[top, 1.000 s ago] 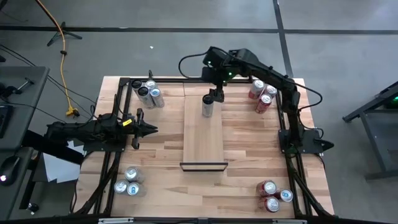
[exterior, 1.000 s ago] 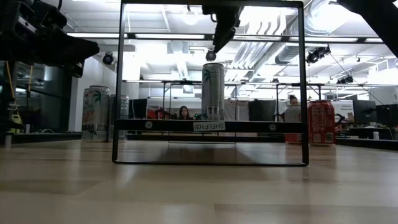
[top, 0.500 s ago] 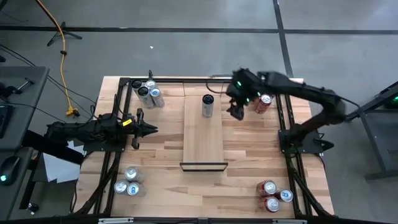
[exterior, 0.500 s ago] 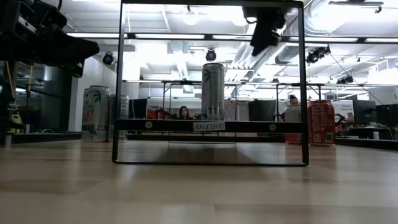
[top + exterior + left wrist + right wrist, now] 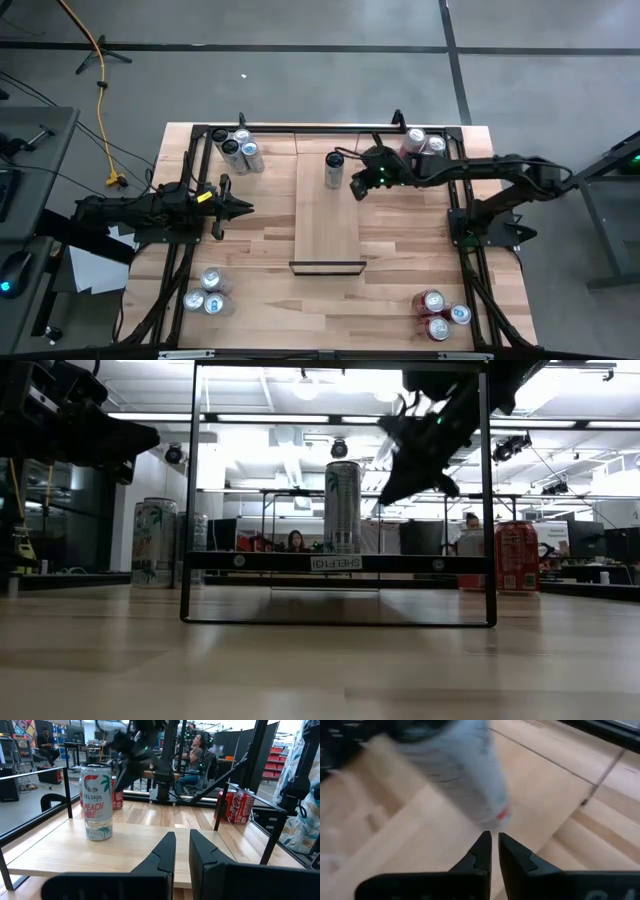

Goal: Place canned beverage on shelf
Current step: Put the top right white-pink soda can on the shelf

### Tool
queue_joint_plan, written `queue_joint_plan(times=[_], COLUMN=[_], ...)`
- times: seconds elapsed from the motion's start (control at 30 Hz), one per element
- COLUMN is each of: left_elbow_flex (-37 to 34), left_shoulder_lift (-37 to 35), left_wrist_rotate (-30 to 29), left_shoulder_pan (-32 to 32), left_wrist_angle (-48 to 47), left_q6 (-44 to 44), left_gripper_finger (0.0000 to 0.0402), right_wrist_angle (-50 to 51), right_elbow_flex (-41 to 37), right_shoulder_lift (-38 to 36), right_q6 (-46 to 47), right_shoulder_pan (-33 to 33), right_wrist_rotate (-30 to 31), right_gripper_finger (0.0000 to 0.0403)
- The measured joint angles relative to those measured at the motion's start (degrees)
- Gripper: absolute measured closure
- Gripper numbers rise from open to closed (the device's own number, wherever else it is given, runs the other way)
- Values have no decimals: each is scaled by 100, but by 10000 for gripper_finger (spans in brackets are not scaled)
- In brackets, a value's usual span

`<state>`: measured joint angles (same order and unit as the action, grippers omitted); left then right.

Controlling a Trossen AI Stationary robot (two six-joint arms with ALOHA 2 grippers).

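Observation:
A white Celsius can [image 5: 334, 170] [image 5: 97, 800] stands upright on its base at the far end of the pale wood shelf [image 5: 328, 225], which lies in the middle of the table. My right gripper [image 5: 353, 188] [image 5: 492, 840] is shut and hovers just right of the can, level with its upper half in the low view [image 5: 388, 495]. There is a small gap between them. My left gripper [image 5: 243, 208] [image 5: 181, 840] waits shut at the left of the table, pointing toward the shelf.
Clusters of cans stand at the far left [image 5: 237, 150], far right [image 5: 420, 148], near left [image 5: 208, 292] and near right [image 5: 440, 312]. Black rail frames [image 5: 190, 200] run along both sides of the table. A black edge bar [image 5: 327, 267] closes the shelf's near end.
My right gripper was right over the can's top. It has swung away toward the table's right edge, then come down and back beside the can's right side, with its arm now stretched low across the table. The can stays upright on the shelf.

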<state>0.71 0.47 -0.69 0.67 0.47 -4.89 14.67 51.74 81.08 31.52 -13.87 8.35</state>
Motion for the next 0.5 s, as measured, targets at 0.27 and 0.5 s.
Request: queue_joint_plan(times=[0.27, 0.5], left_elbow_flex=[1, 0], left_shoulder_lift=[0, 0], left_wrist_rotate=[0, 0], left_shoulder_pan=[0, 0], left_wrist_angle=[0, -1], left_q6=[0, 0], left_gripper_finger=[398, 398], right_wrist_angle=[-509, -836], right_elbow_flex=[179, 225], right_shoulder_lift=[607, 677], right_q6=[15, 97], right_shoulder_pan=[18, 15], right_wrist_rotate=[-194, 76], right_gripper_finger=[402, 402])
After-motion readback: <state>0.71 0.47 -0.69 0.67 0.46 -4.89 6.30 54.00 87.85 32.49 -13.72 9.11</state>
